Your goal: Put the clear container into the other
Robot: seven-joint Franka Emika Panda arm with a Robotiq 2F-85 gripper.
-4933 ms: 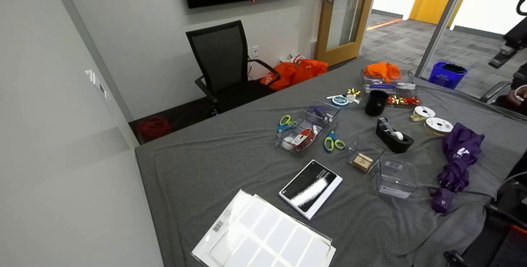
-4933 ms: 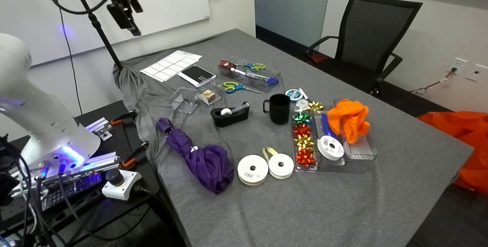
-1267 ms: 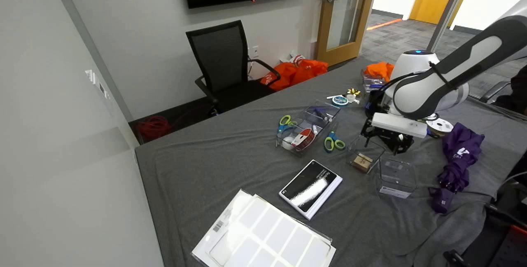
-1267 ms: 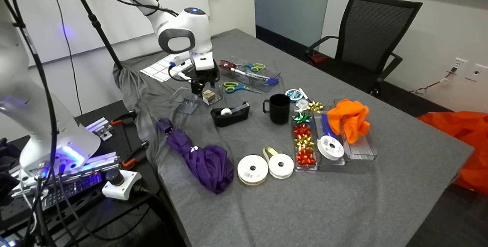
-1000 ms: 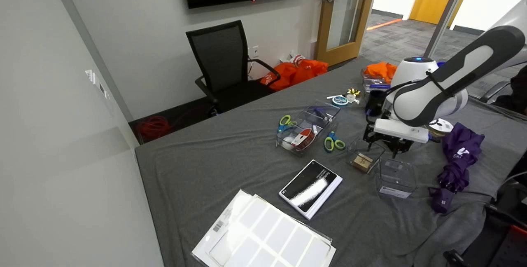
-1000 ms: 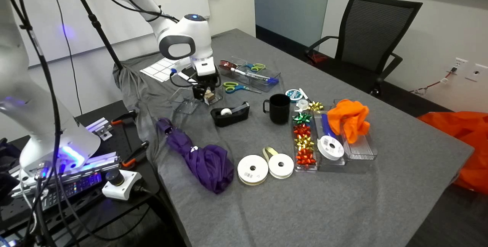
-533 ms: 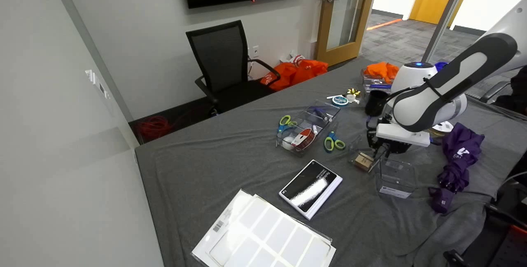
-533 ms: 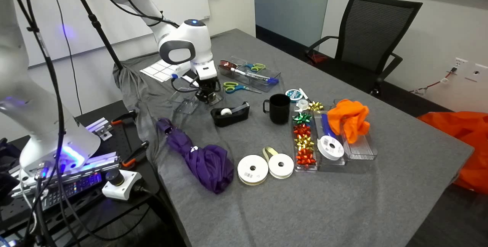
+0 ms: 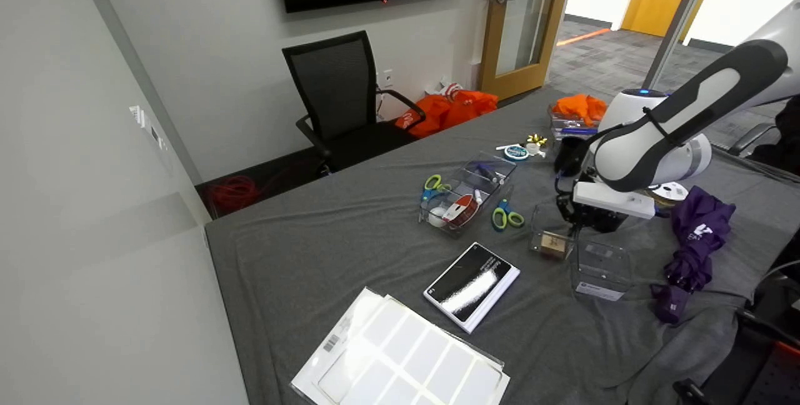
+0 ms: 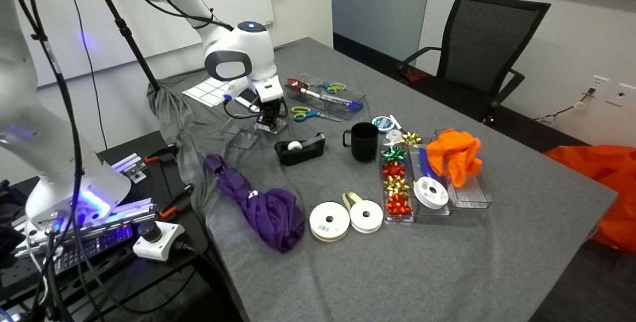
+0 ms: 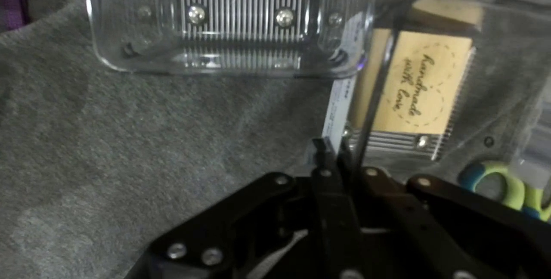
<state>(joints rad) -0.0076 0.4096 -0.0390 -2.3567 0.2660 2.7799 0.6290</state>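
Getting there: fingers (image 11: 329, 186) pinched on the clear tub (image 11: 384, 70) with the wooden block (image 11: 424, 81), so grabbing's probably done, but setting it into the neighbouring box (image 11: 241, 29) isn't

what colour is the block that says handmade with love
The block is tan, printed in black; it shows best in the wrist view.

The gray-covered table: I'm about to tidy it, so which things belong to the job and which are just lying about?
Job:
clear tub holding the tan "handmade with love" pack
gripper, closed on that tub's wall
neighboring clear tub, probably the destination

Just lying about:
purple umbrella
black tape dispenser
black mug
loose lime-and-blue scissors
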